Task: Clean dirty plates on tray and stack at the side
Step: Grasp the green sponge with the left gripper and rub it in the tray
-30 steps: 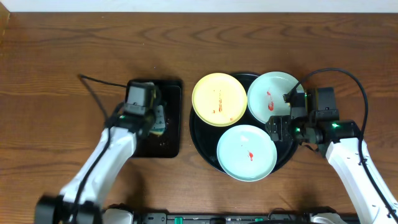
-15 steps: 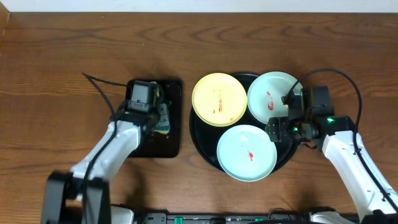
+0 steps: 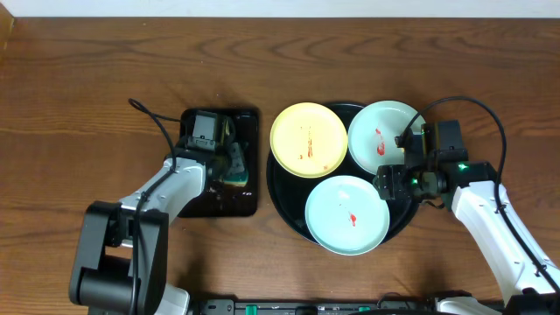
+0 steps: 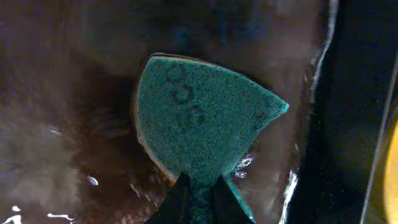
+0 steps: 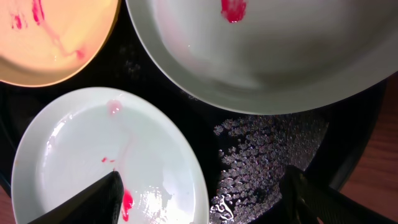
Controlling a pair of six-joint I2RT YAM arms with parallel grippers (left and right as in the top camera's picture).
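Three plates lie on the round black tray: a yellow plate at the left, a mint plate at the back right, a mint plate at the front, all with red smears. My right gripper is open over the tray, straddling the right edge of the front mint plate. My left gripper is shut on a green sponge over the small rectangular black tray.
The rectangular tray looks wet, with water drops. Water beads lie on the round tray between the plates. A black cable loops up from the left gripper and runs along the left arm.
My left gripper has turned and shifted right over the rectangular tray with the sponge; its arm swung inward. The right gripper has stayed at the front mint plate.
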